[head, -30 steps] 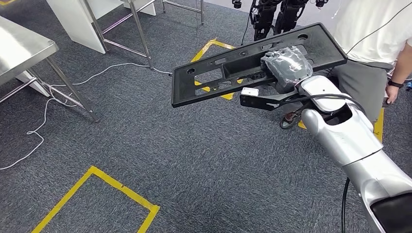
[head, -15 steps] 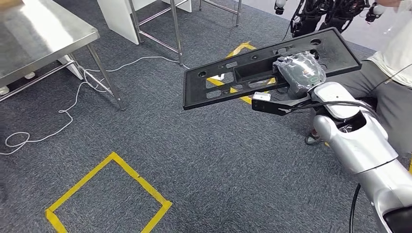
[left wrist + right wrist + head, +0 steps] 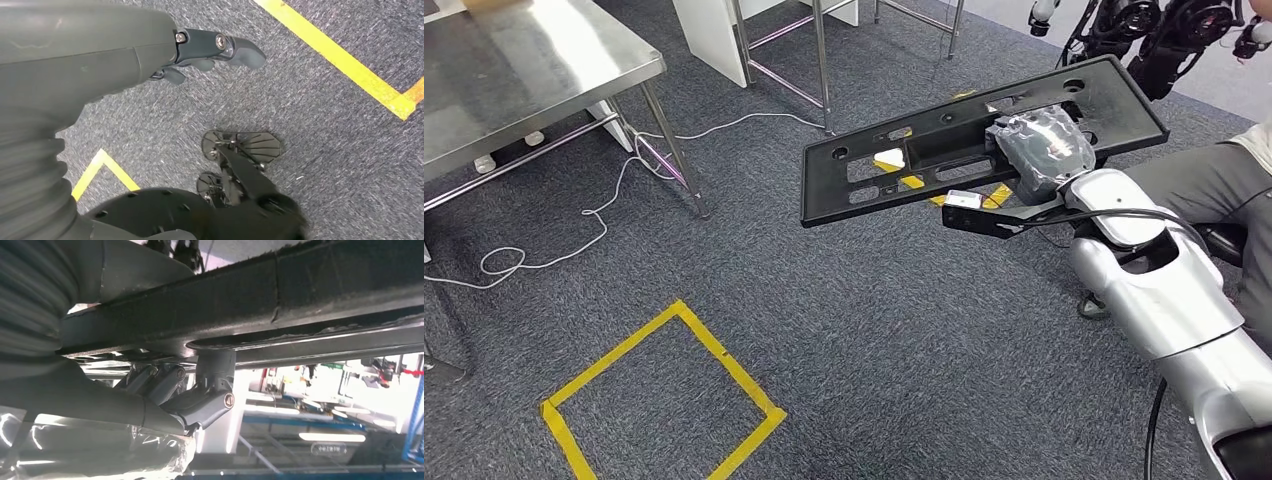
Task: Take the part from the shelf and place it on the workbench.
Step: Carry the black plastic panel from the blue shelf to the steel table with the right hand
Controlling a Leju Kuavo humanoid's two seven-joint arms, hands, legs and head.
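Right hand [image 3: 1046, 150] clamped on the part [image 3: 924, 150], a long flat black plastic panel with cut-outs, near one end of it. Thumb against one face and fingers [image 3: 165, 380] curled against the opposite face, as seen from the right wrist, so a firm grasp on the panel's rim. Held out roughly level at arm's length, well above the grey carpet [image 3: 874, 340], most of its length sticking out past the hand toward the robot's left. Probably carried flat like that to keep it off the body and ready to slide onto a surface without turning it over.

Left hand [image 3: 210, 50] hanging low over the carpet, holding nothing, fingers loosely bent and apart (no role in the carry, it seems).

Steel table [image 3: 524, 70] off to the left, near but not under the panel; likely the workbench. White cable [image 3: 574, 230] trailing across the floor by its legs, yellow tape square [image 3: 664, 400] on the carpet below. Person's leg [image 3: 1214, 190] just beside the right arm.

Judged stage: part off the shelf, in transit, placing not yet done.
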